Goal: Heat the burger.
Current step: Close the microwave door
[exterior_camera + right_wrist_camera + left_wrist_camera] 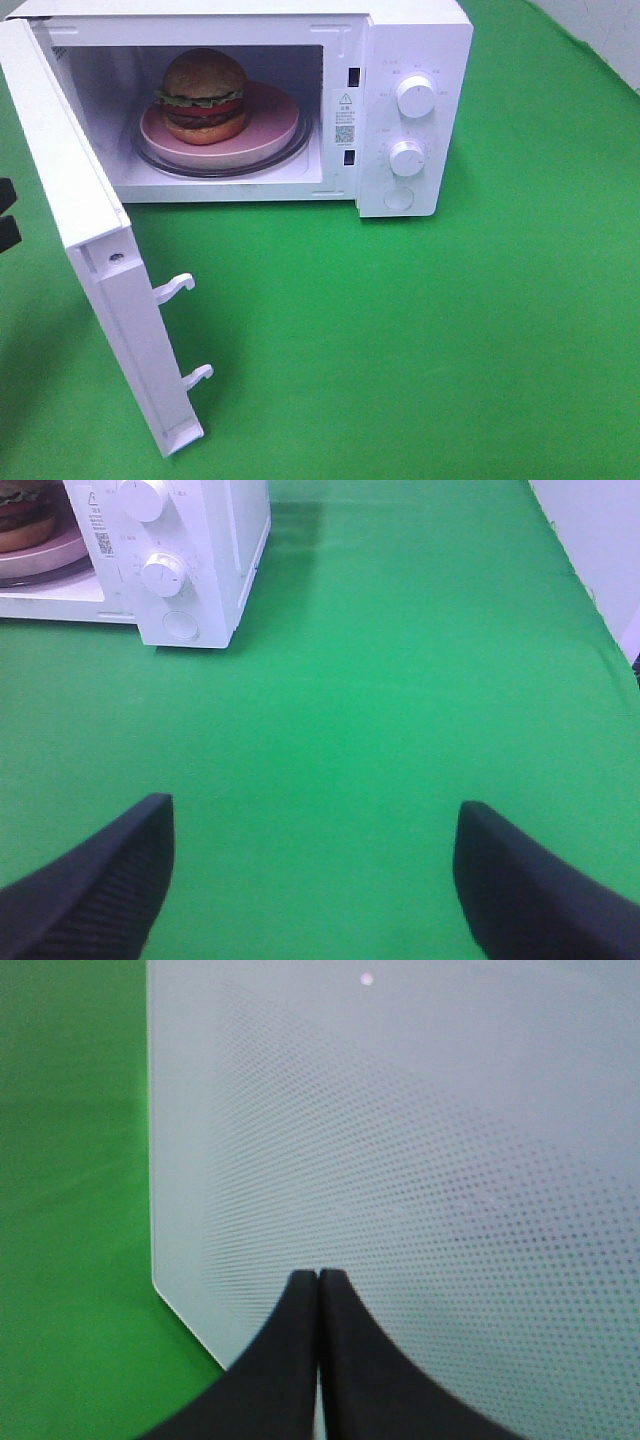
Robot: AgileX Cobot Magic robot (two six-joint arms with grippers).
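The burger [204, 95], with a golden bun, lettuce and a dark patty, sits on a pink plate [270, 125] inside the open white microwave [410, 60]. The microwave door [75, 200] is swung wide open toward the front left. My left gripper [318, 1276] is shut and empty, its tips close to the dotted outer face of the door [420, 1160]; whether they touch it I cannot tell. In the high view only a black part of it [6, 213] shows at the left edge. My right gripper [312, 805] is open and empty above the green cloth, well to the right of the microwave [200, 550]. The burger's edge [22, 510] shows there.
The plate rests on a glass turntable [300, 150]. Two knobs [415, 97] and a round button [398, 197] are on the microwave's right panel. Two latch hooks [175, 288] stick out of the door's edge. Green cloth [450, 340] covers the table.
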